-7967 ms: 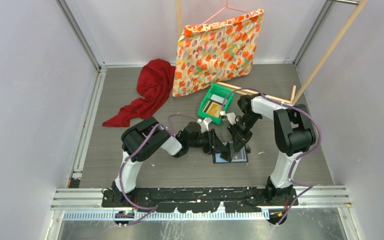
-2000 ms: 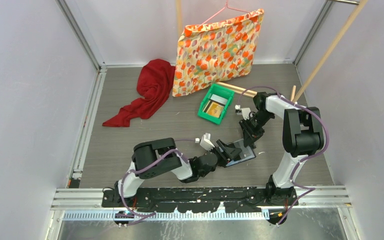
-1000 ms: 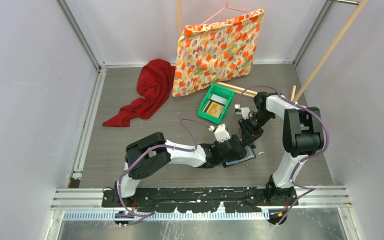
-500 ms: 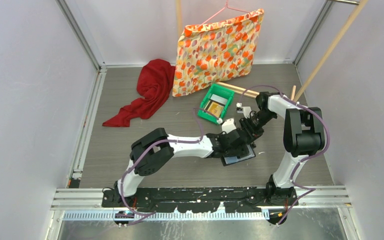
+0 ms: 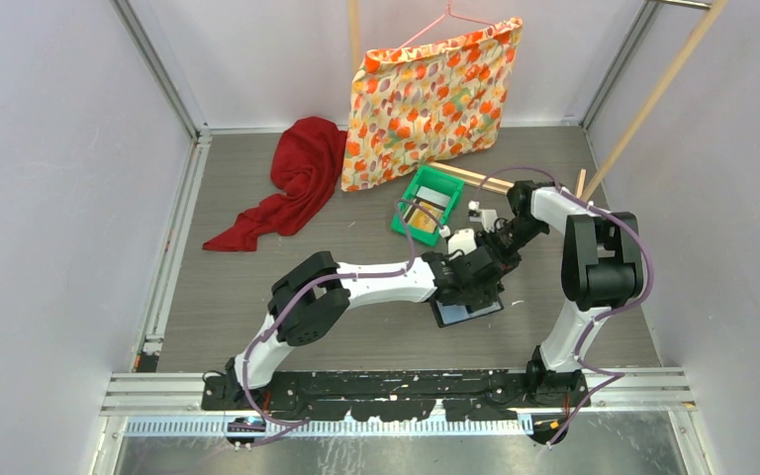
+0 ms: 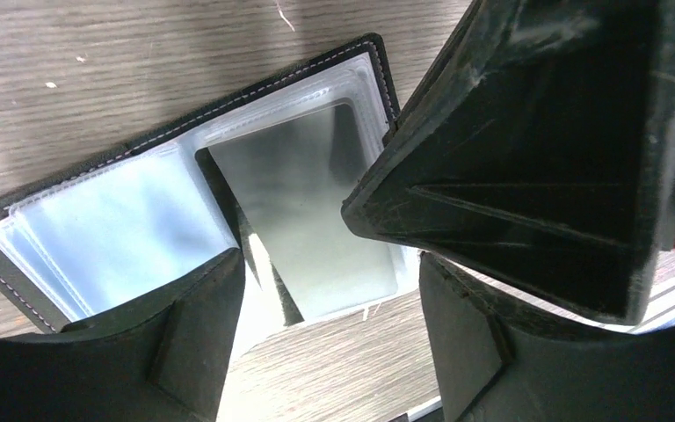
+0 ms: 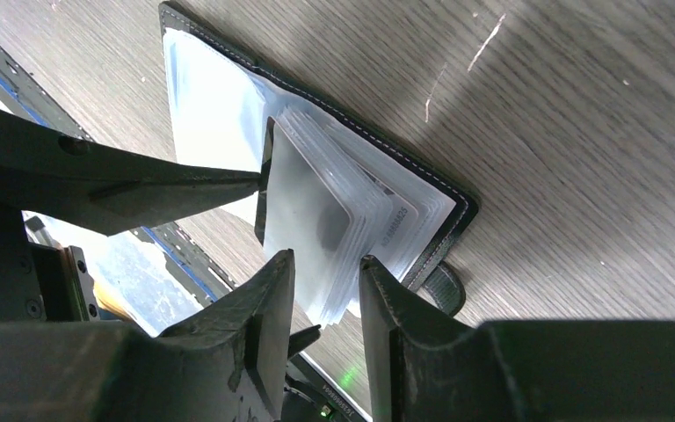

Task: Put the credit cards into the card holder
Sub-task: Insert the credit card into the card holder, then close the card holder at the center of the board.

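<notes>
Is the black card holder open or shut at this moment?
Open: the card holder lies spread on the table, its clear pocket pages showing on both sides.

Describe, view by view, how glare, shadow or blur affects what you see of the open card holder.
Top view: evenly lit, but the card holder is small and partly hidden under the arms. Left wrist view: its clear pockets glare pale blue-white. Right wrist view: the pockets wash out white, while the table's wood grain is sharp.
</notes>
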Action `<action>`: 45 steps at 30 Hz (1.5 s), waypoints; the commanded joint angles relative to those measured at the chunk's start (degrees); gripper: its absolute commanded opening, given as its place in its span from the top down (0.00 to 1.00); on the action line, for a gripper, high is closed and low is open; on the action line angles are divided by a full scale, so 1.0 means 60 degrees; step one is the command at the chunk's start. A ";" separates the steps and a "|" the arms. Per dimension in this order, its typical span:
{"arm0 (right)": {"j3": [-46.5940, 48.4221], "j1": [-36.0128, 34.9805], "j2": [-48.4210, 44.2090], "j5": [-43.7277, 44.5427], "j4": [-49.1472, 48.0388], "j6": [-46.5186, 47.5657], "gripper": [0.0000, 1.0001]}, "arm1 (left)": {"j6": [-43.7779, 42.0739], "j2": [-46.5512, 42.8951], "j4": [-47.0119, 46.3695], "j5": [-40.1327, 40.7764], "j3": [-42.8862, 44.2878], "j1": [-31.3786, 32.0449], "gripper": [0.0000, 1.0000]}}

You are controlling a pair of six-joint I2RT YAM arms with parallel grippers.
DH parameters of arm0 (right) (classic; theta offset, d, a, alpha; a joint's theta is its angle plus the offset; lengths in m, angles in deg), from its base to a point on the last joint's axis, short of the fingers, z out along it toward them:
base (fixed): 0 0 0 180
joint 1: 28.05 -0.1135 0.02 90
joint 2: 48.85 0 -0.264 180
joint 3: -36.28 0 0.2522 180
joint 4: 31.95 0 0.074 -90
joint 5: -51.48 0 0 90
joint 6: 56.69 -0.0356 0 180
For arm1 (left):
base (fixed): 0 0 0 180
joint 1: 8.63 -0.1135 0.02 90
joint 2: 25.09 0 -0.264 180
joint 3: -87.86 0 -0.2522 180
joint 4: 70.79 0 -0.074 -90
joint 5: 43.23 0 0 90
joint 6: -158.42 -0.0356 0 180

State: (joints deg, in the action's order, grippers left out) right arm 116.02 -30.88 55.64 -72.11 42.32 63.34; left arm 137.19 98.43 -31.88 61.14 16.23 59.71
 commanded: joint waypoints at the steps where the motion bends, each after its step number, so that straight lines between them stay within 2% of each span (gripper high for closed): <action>1: 0.0169 0.0193 -0.0609 -0.0412 0.0265 -0.0001 0.60 | -0.1034 -0.1038 -0.0758 0.0422 -0.0329 -0.0063 0.24; 8: 0.0093 0.0329 -0.1044 -0.0366 0.0170 0.0157 0.54 | -0.2849 -0.2608 -0.3769 -0.1231 -0.2903 -0.0426 0.24; 11: 0.0043 0.0340 -0.1395 -0.0385 0.0198 0.0460 0.54 | -0.3919 -0.3680 -0.3721 -0.0756 -0.3826 -0.0426 0.24; 14: -0.0175 0.0347 -0.2007 -0.0622 0.0136 0.0889 0.54 | -0.4640 -0.5050 -0.3952 0.0230 -0.5469 -0.0381 0.24; 16: -0.0370 0.0336 -0.2385 -0.0838 0.0026 0.1215 0.53 | -0.4923 -0.6050 -0.4635 0.0665 -0.6739 -0.0396 0.24; 18: -0.0673 0.0253 -0.2810 -0.0953 -0.0269 0.1409 0.53 | -0.4950 -0.6916 -0.5482 0.0795 -0.7951 -0.0451 0.17; 20: -0.0985 0.0083 -0.3167 -0.0886 -0.0727 0.1311 0.53 | -0.4705 -0.7526 -0.6479 0.0491 -0.9058 -0.0610 0.03; 23: -0.1117 -0.0374 -0.2819 -0.0040 -0.1349 0.0495 0.54 | -0.3847 -0.8013 -0.7642 -0.0329 -1.0204 -0.1012 0.00; 27: -0.0597 -0.0583 -0.1450 0.0942 -0.0921 0.0113 0.56 | -0.2839 -0.7879 -0.8571 -0.1074 -1.0797 -0.1213 0.00; 30: -0.0584 -0.0633 -0.0963 0.1772 -0.1052 -0.0161 0.54 | -0.2021 -0.7416 -0.9029 -0.1319 -1.0927 -0.1208 0.05; 33: -0.0596 -0.0653 -0.0734 0.2271 -0.1185 -0.0370 0.53 | -0.1024 -0.6524 -0.9847 -0.1636 -1.0918 -0.1182 0.12; 37: -0.0555 -0.0626 -0.0411 0.2630 -0.1160 -0.0529 0.56 | -0.0325 -0.5091 -1.0433 -0.1993 -1.0441 -0.1038 0.17; 40: -0.0476 -0.0573 -0.0097 0.2735 -0.1054 -0.0542 0.60 | -0.0016 -0.4417 -1.0354 -0.1914 -0.9994 -0.0928 0.17; 45: -0.0370 -0.0410 0.0363 0.2734 -0.0875 -0.0532 0.63 | 0.0387 -0.3748 -0.9331 -0.1600 -0.9277 -0.0743 0.15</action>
State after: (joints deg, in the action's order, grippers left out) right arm 113.59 -34.18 54.74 -60.76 38.67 59.68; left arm 136.30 73.19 -91.68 50.39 -42.26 54.22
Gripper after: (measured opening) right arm 0.381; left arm 0.842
